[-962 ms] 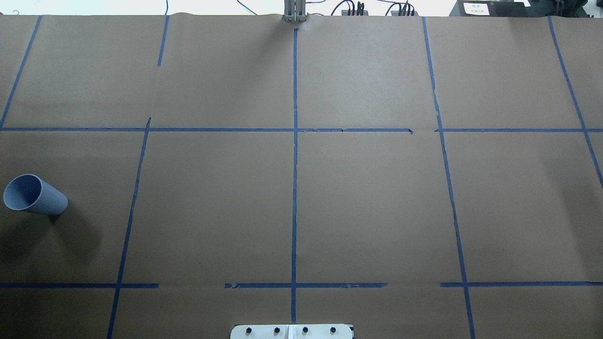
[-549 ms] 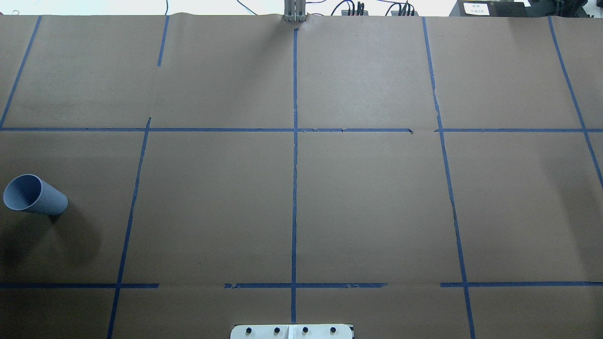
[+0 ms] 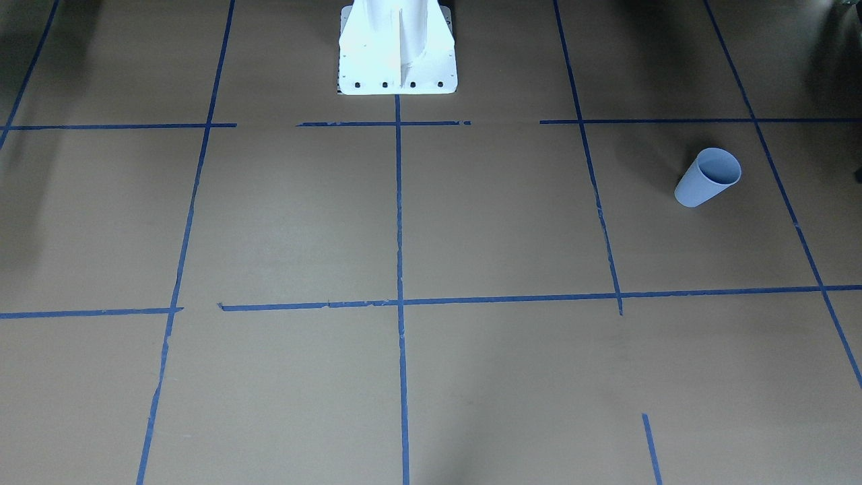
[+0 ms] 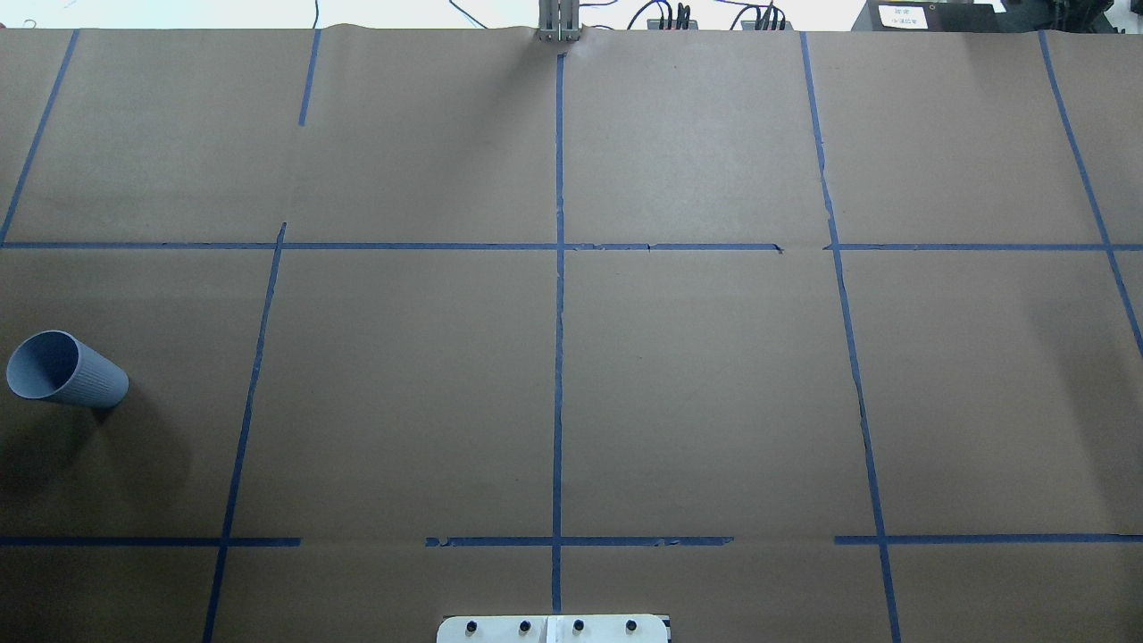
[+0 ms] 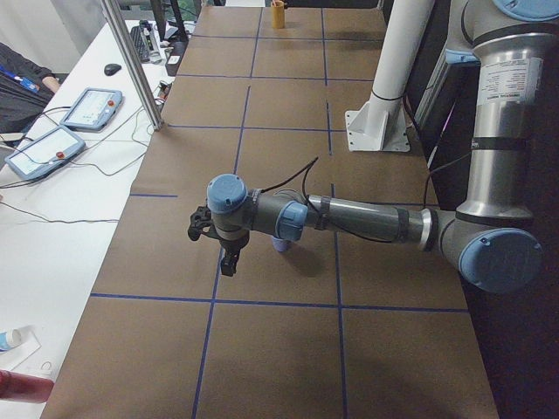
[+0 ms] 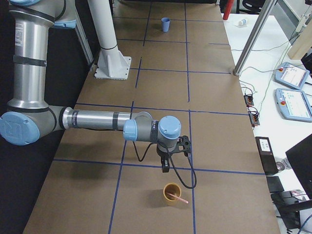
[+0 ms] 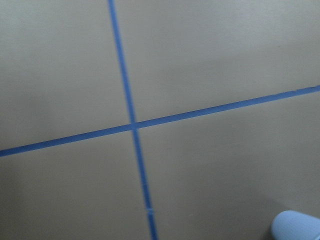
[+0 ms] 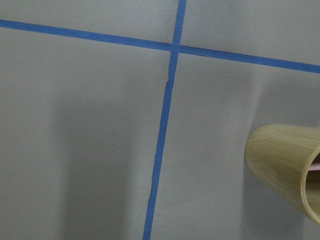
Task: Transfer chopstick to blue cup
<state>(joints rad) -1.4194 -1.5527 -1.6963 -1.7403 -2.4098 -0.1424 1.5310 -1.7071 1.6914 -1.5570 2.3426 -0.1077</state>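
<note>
Quickly, front-facing view: a small, tapered, ribbed light blue cup (image 3: pixel 707 178) stands upright at 2 o'clock on the brown paper-covered table (image 3: pixel 269 215), inside a grid of dark blue tape lines (image 3: pixel 399 202). The white metal robot pedestal (image 3: pixel 397 54) sits at 12 o'clock. No arm or stick shows.

Overhead view: the blue cup is at 9 o'clock, against the frame edge. No arms show.

Exterior left view: the near arm is held high and the left gripper (image 5: pixel 229 262) points down just beside the blue cup, which its wrist mostly hides. How far its jaws are apart cannot be told. Grey teach pendants (image 5: pixel 65 127) lie at 10 o'clock on the side bench.

Exterior right view: the thin pinkish-tan chopstick (image 6: pixel 177 198) leans in a round bamboo-grained tan cup (image 6: pixel 170 194), its top poking out toward 4 o'clock, likely so that it can be pinched. The right gripper (image 6: pixel 165 168) hangs just at 12 o'clock of that cup; whether it is spread or closed cannot be told. A black wrist cable (image 6: pixel 194 178) loops near the tan cup and could snag it.

Left wrist view: the blue cup's rim shows at 5 o'clock.

Right wrist view: the tan cup shows at 4 o'clock.

The cups sit well apart, so a hand-over seems likely.
</note>
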